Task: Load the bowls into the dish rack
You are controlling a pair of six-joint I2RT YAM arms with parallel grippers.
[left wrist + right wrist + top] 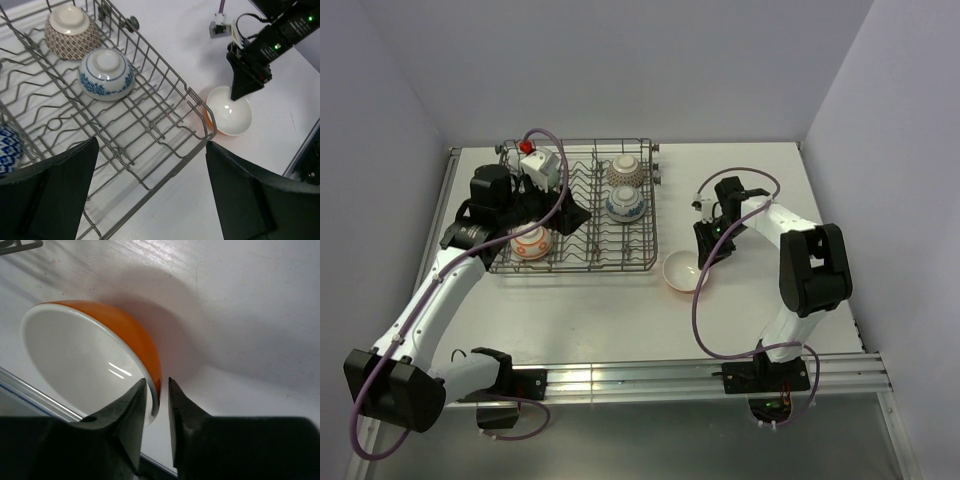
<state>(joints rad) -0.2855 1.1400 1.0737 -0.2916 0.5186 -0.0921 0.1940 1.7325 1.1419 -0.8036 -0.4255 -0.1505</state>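
Orange-sided bowl (685, 272) beside dish rack (578, 207), seemingly upright

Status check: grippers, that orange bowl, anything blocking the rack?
Right gripper pinching the orange bowl rim, bowl on table. Left gripper open over the rack. Nothing blocking.

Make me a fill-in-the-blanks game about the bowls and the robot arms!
1. The right gripper pinches the rim of the white bowl with the ____ outside.
2. That bowl sits on the ____, beside the dish rack.
3. The blue-white bowl in the rack lies ____ down.
4. The left gripper holds ____.

Missing words: orange; table; upside; nothing
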